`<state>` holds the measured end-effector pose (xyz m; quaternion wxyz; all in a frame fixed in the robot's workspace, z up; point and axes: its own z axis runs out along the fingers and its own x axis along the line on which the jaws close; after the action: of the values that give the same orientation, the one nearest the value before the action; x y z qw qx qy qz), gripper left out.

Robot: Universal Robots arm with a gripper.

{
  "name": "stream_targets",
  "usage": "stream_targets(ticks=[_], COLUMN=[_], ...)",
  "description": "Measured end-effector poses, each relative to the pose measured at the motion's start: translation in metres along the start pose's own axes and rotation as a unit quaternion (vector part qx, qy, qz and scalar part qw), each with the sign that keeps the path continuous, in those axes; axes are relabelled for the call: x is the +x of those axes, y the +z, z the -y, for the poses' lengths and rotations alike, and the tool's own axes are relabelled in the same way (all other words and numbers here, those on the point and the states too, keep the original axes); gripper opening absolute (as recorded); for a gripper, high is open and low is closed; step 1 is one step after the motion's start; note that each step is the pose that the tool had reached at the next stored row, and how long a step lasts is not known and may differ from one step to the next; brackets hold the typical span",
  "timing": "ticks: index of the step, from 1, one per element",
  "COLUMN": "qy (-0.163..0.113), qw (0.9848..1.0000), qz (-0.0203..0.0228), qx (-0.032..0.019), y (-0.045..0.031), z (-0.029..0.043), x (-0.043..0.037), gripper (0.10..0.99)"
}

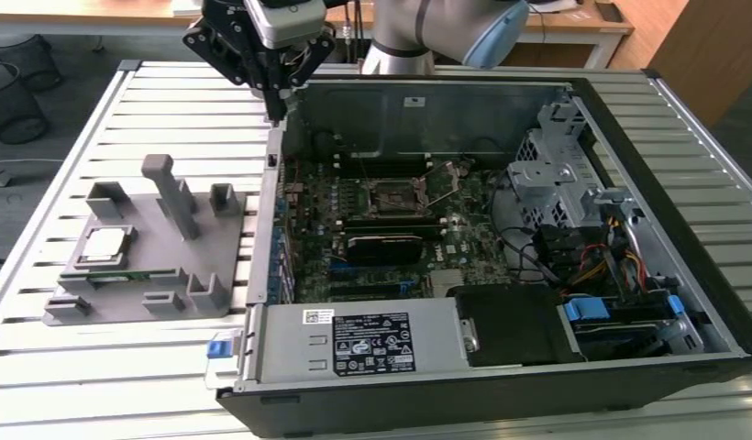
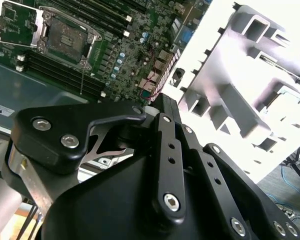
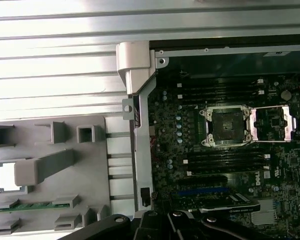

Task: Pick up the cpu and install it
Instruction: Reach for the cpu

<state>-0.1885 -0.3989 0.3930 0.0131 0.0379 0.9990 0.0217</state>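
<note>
The cpu, a small square chip with a silvery top, lies flat in a pocket of the grey fixture on the exterior view's left. In the first wrist view the cpu is a bright square partly behind a grey post. The motherboard's socket stands empty, its metal load plate flipped open beside it. My gripper hangs above the case's far corner, beyond the fixture, fingers shut on nothing and well clear of the cpu.
The open black computer case fills the middle and right of the slatted metal table. A green memory stick lies in the fixture near the cpu. Upright grey posts rise from the fixture. A drive cage and cables crowd the case's right.
</note>
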Motion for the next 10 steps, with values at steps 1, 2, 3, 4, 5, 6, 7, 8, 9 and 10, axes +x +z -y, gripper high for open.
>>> stream_targets(ticks=[1, 2, 3, 4, 5, 6, 7, 8, 9, 10], qy=[0.000, 0.000, 0.000, 0.000, 0.000, 0.000, 0.000, 0.000, 0.000, 0.000], qw=[1.0000, 1.0000, 1.0000, 1.0000, 1.0000, 1.0000, 1.0000, 1.0000, 1.0000, 1.0000], qz=[0.0000, 0.0000, 0.0000, 0.0000, 0.0000, 0.0000, 0.0000, 0.0000, 0.0000, 0.0000], qx=[0.0000, 0.0000, 0.0000, 0.0000, 0.0000, 0.0000, 0.0000, 0.0000, 0.0000, 0.0000], y=[0.0000, 0.0000, 0.0000, 0.0000, -0.0001, -0.0001, -0.0001, -0.0001, -0.0001, -0.0001], z=[0.0001, 0.0001, 0.0002, 0.0002, 0.0003, 0.0004, 0.0004, 0.0005, 0.0005, 0.0006], x=[0.0007, 0.0015, 0.0022, 0.0030, 0.0037, 0.0045, 0.0053, 0.0061, 0.0069, 0.0076], gripper=[0.106, 0.106, 0.106, 0.106, 0.106, 0.106, 0.106, 0.106, 0.106, 0.106])
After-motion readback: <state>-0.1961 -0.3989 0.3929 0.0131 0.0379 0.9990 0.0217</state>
